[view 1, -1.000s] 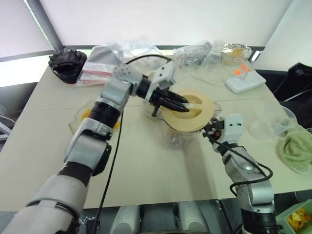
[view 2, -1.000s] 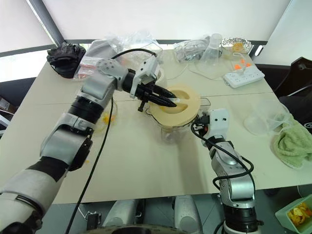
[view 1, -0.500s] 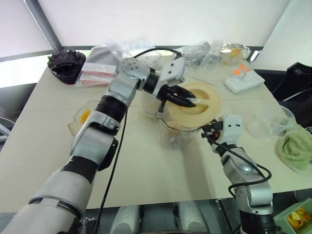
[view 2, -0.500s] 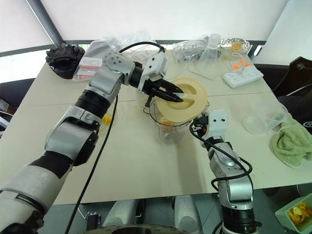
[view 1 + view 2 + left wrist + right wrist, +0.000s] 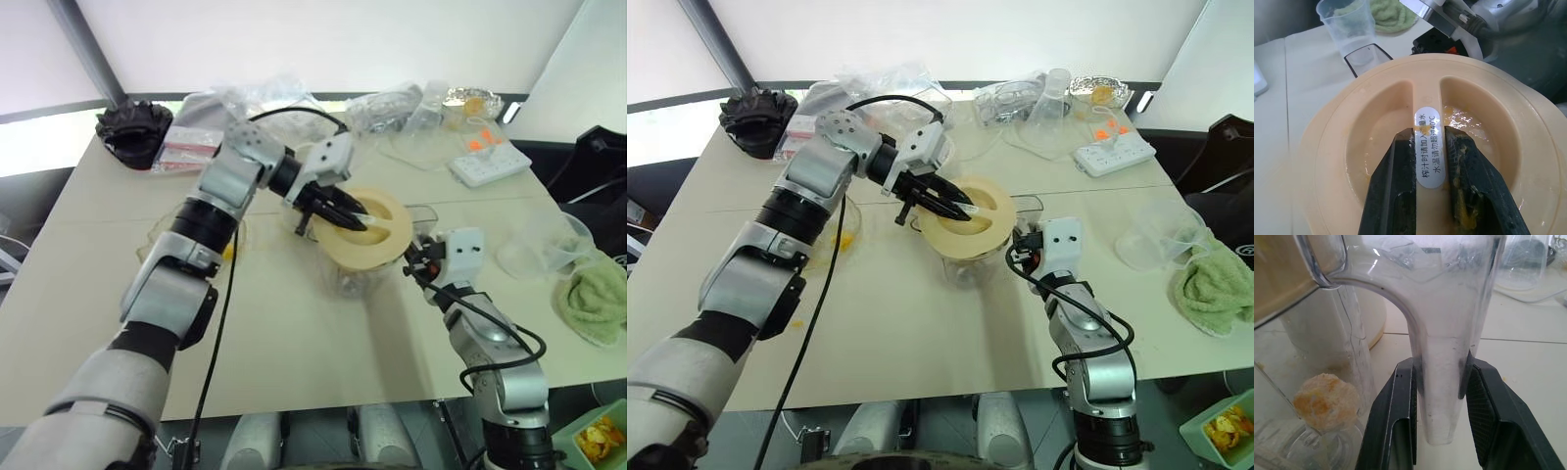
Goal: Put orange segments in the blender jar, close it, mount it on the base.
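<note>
Cream lid (image 5: pixel 1415 161): its centre rib pinched by the left gripper (image 5: pixel 1431 147), sitting on the blender jar (image 5: pixel 1352 347) mid-table.
Jar handle (image 5: pixel 1442 377): clamped by the right gripper (image 5: pixel 1439 377).
Orange segments (image 5: pixel 1325 401): at jar bottom.

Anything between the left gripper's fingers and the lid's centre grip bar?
Nothing: in the left wrist view the left gripper pinches the labelled bar of the cream lid directly, its fingers against the bar's sides.

You are viewing: lid (image 5: pixel 369 229) sitting on blender jar (image 5: pixel 355 275) | orange segment (image 5: pixel 1325 401) lying inside jar | base (image 5: pixel 297 217) standing behind jar | towel (image 5: pixel 595 302) lying far right.
</note>
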`<action>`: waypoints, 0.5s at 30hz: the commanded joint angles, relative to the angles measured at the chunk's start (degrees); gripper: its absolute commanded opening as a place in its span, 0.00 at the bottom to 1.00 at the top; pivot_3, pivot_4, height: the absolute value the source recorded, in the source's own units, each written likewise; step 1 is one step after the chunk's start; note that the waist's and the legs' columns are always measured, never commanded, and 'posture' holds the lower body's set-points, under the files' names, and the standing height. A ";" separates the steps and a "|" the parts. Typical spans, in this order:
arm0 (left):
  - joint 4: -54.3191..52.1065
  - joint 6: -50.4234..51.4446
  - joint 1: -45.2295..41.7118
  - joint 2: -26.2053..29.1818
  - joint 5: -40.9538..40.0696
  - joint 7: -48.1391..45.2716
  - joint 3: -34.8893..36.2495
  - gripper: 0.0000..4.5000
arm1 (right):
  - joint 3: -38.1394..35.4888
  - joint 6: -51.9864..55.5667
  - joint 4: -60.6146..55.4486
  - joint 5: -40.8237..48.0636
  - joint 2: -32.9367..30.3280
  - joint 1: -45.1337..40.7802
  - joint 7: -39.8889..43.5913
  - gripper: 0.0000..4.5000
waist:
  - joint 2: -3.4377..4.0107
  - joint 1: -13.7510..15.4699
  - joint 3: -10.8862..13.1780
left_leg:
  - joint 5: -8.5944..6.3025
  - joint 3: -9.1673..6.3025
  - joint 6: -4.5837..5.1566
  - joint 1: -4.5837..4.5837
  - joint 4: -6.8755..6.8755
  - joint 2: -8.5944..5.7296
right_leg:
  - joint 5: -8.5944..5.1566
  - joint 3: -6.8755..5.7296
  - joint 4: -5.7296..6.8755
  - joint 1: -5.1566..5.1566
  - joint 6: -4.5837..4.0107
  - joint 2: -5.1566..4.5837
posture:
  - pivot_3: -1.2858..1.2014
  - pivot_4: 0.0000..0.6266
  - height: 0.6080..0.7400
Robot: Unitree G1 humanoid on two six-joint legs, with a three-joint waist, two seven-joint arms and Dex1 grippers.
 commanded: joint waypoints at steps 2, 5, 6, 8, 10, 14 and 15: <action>1.47 2.19 3.78 -0.43 6.99 6.75 -4.72 0.06 | -1.04 -1.85 -2.36 0.55 0.06 -1.41 0.32 0.18 | 0.00 0.21 -0.01 | -0.01 -0.05 0.01 0.35 -0.04 0.02 | -0.02 -0.07 -0.14 0.44 0.00 0.00 | 0.52 0.24 1.00; 0.38 4.12 4.88 -0.63 8.44 8.44 -5.89 0.06 | -1.16 -1.95 -2.34 0.44 0.23 -1.55 0.11 0.18 | 0.06 0.32 -0.18 | -0.01 -0.10 0.01 0.56 -0.04 0.06 | -0.03 -0.16 -0.33 0.81 -0.01 -0.01 | 0.52 0.24 1.00; -0.16 4.48 5.28 -0.51 8.76 8.55 -6.16 0.06 | -1.13 -1.98 -2.36 0.38 0.31 -1.58 0.01 0.18 | 0.08 0.33 -0.23 | -0.01 -0.11 0.01 0.56 -0.04 0.06 | -0.03 -0.16 -0.36 0.83 -0.01 -0.01 | 0.52 0.24 1.00; -1.09 6.66 6.29 -0.27 10.70 10.76 -7.32 0.06 | -1.15 -2.14 -2.39 0.23 0.50 -1.58 -0.16 0.18 | 0.15 0.35 -0.39 | -0.01 -0.14 0.01 0.56 -0.04 0.05 | -0.03 -0.16 -0.37 0.83 -0.01 -0.01 | 0.52 0.24 1.00; -3.17 9.27 7.73 0.29 11.86 13.24 -7.79 0.06 | -1.09 -2.30 -2.48 -0.03 0.81 -1.59 -0.49 0.18 | 0.22 0.38 -0.54 | -0.01 -0.17 0.01 0.58 -0.04 0.05 | -0.02 -0.17 -0.38 0.88 0.00 -0.01 | 0.52 0.24 1.00; -6.63 18.87 9.32 0.39 13.10 19.93 -7.47 0.06 | -0.79 -2.87 -2.19 -0.36 1.35 -1.70 -1.00 0.18 | 0.25 0.51 -0.62 | -0.03 -0.32 0.03 1.19 -0.13 0.11 | -0.21 -0.19 -0.62 1.58 -0.09 -0.02 | 0.52 0.24 1.00; -8.05 21.80 9.81 0.53 13.03 21.03 -7.50 0.06 | -0.67 -3.03 -2.06 -0.45 1.45 -1.68 -1.07 0.18 | 0.24 0.53 -0.69 | -0.04 -0.39 0.03 1.21 -0.13 0.10 | -0.36 -0.19 -0.68 1.66 0.13 -0.02 | 0.52 0.24 1.00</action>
